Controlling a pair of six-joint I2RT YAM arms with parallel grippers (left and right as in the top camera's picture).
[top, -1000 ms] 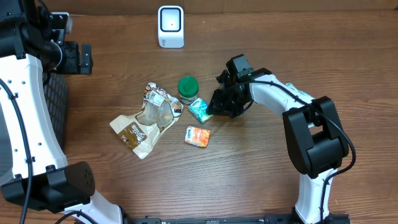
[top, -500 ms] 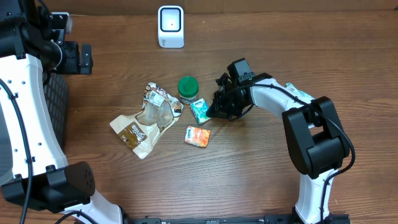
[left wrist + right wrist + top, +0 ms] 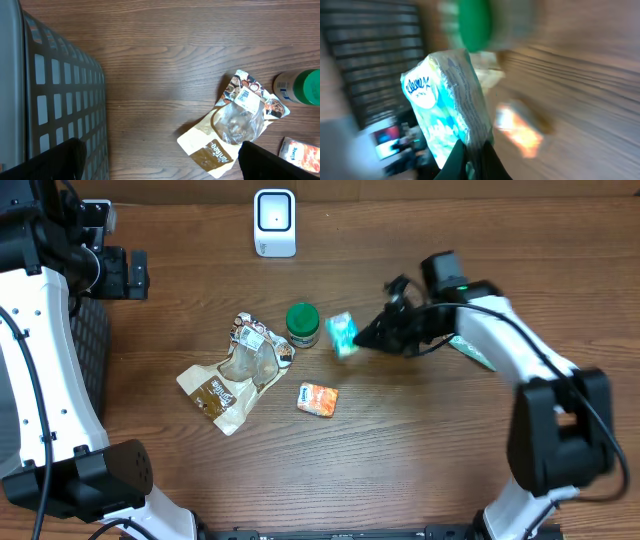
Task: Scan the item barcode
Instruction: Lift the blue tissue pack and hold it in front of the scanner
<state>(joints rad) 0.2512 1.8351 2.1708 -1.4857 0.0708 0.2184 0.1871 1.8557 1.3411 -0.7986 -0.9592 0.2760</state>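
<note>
- Wooden table [image 3: 400, 470]: carries all loose items but the tissue pack, grouped near its centre.
- Left arm [image 3: 40, 360]: white and black, standing along the left side of the table. The left gripper [image 3: 135, 272] sits at the far left corner; in the left wrist view its two fingers [image 3: 50, 160] appear at opposite bottom corners, spread wide with nothing between them.
- Right arm [image 3: 520, 355]: reaches in from the right side towards the centre. The right gripper [image 3: 362, 340] is pinched together on one edge of the tissue pack.
- Black basket [image 3: 60, 100]: grid-walled, at the left edge of the table beside the left arm.
- Snack pouch [image 3: 232, 375]: tan and brown with a clear window, lying flat and crumpled left of centre.
- Scanner [image 3: 274, 222]: white, upright at the far edge of the table, well apart from the tissue pack.
- Green-lidded jar [image 3: 302, 323]: upright, just beside the pouch's upper right corner.
- Tissue pack [image 3: 342, 334]: the task item, teal and white, held on edge between the jar and the right gripper, just right of the jar (the right wrist view is blurred, though a "Kleenex" mark is legible on the pack). It clears the table.
- Orange packet [image 3: 318, 399]: lying flat, nearer the front edge than the jar, apart from the other items.
</note>
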